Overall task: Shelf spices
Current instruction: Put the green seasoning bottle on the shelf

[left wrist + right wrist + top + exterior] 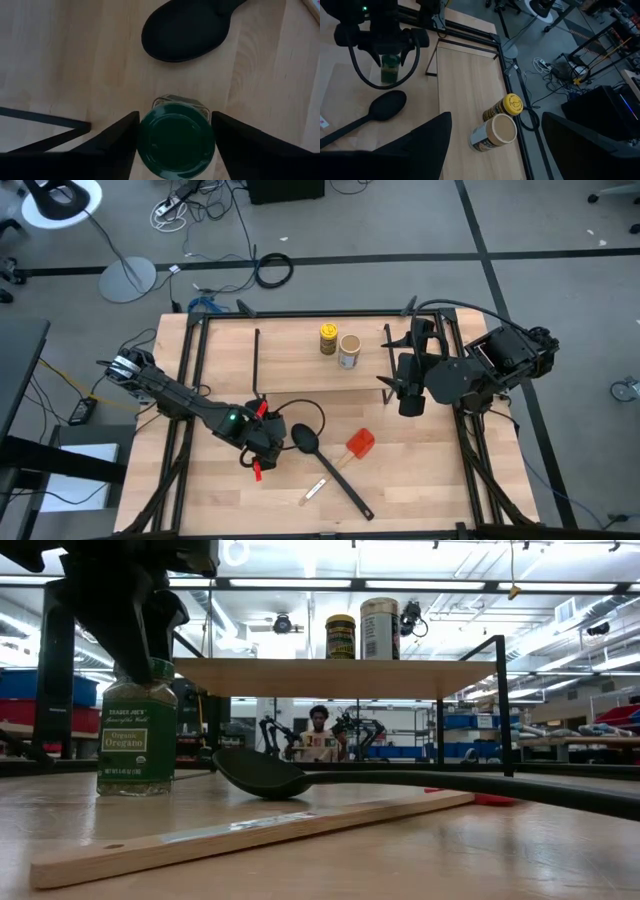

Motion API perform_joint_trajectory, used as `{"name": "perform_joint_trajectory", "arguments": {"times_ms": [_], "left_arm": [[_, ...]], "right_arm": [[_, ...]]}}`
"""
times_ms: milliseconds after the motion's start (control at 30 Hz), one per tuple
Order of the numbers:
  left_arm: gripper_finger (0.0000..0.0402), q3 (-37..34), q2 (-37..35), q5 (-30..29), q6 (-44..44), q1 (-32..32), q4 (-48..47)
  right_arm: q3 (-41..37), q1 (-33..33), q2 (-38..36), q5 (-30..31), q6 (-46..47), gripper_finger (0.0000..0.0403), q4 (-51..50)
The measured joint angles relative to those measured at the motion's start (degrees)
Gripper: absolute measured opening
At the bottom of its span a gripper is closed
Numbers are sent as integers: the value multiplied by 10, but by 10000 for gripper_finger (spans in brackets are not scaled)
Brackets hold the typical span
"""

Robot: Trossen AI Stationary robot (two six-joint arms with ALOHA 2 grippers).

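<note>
We see the green-topped jar (176, 140) standing on the table beside the black spoon (187, 27), between the left gripper (175, 137) fingers, which press its lid on both sides. The low view alone shows its oregano label; the right wrist view shows the yellow jar (504, 107) and tan jar (492, 133) on the shelf (465, 90), with the right gripper (492, 145) spread wide above them, empty
</note>
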Motion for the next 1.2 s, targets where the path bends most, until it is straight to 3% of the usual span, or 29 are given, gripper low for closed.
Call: {"name": "perform_joint_trajectory", "arguments": {"times_ms": [233,633,867,1200], "left_arm": [[214,0,0,-2,-11,0,0],[210,16,-3,-2,-28,4,-10],[209,97,-4,-13,11,4,-37],[209,321,-5,-89,99,7,-234]], "right_arm": [[0,0,0,0,0,308,0],[0,0,0,0,0,308,0],[0,0,0,0,-4,308,0],[0,2,0,-1,-6,308,0]]}}
